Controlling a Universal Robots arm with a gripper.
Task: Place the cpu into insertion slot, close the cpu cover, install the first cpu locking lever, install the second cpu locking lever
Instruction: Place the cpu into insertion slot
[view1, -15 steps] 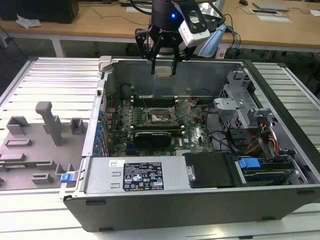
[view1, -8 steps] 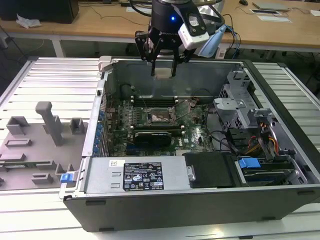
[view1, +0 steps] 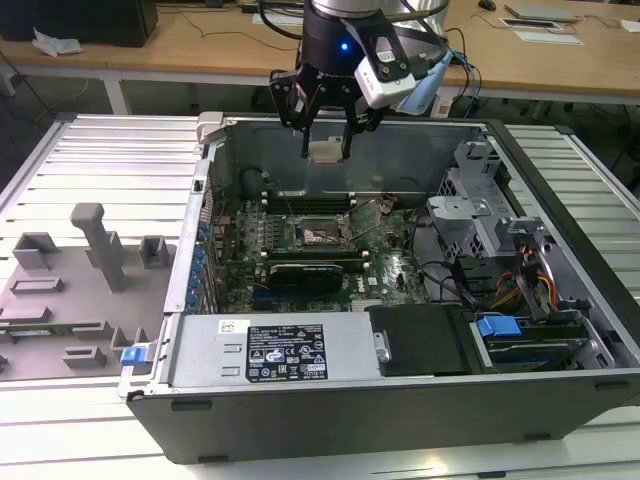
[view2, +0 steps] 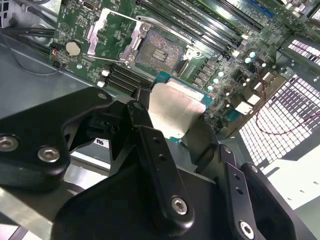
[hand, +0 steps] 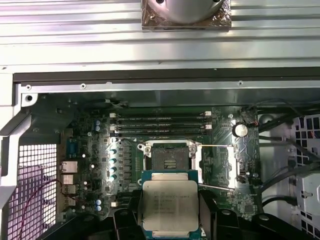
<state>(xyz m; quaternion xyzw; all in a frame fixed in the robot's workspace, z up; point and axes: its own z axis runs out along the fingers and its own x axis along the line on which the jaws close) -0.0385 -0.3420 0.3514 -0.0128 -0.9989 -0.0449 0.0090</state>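
Got the cpu (view1: 323, 151) pinched by its edges between the fingers (view2: 145, 130) of the gripper (view1: 325, 153), metal top up. Hangs over the open computer case (view1: 300, 420), well above the motherboard (hand: 90, 150).

Looks like step one, the placing, and not yet done, with the insertion slot (hand: 170, 159) bare and the cpu cover (hand: 218, 148) swung open just beside it. Probably calls for squaring up over the slot and going down level, no tilt, given those pins.

Can judge the height gap best in the exterior view. Can check the lineup in the first wrist view, chip near the slot but not over it. Gets the grip close up in the second wrist view.
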